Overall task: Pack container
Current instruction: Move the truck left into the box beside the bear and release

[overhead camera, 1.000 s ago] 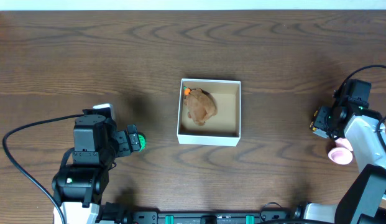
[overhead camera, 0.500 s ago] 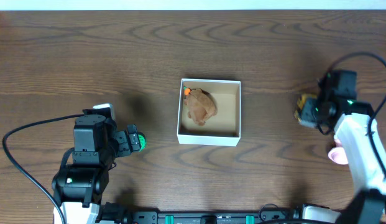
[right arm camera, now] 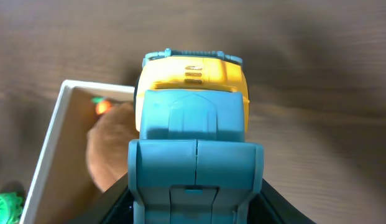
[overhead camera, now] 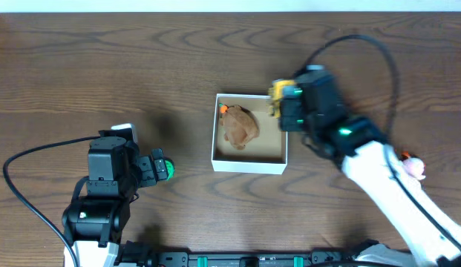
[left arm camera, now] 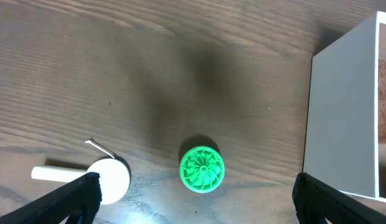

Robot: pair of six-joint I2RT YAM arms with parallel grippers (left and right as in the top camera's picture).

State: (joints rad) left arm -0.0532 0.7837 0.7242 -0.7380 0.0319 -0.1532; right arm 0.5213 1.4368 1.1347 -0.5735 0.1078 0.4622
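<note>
The container [overhead camera: 249, 165] is a small white-walled open box with a tan inside, at the table's middle; it also shows in the left wrist view [left arm camera: 342, 112] and right wrist view [right arm camera: 46, 155]. A brown toy animal [overhead camera: 240, 127] with an orange spot lies in it. My right gripper [overhead camera: 283, 111] is shut on a yellow and teal toy truck [right arm camera: 193, 124] and holds it over the box's right rim. My left gripper [left arm camera: 193, 214] is open and empty, high over a green round toy [left arm camera: 202, 168], which also shows overhead [overhead camera: 165, 169].
A white round piece with a stick [left arm camera: 105, 177] lies left of the green toy. A pink toy [overhead camera: 413, 167] lies at the right of the table, partly behind my right arm.
My right gripper has carried the toy truck from the table's right side leftward to the box's right rim. The left arm has not moved.
</note>
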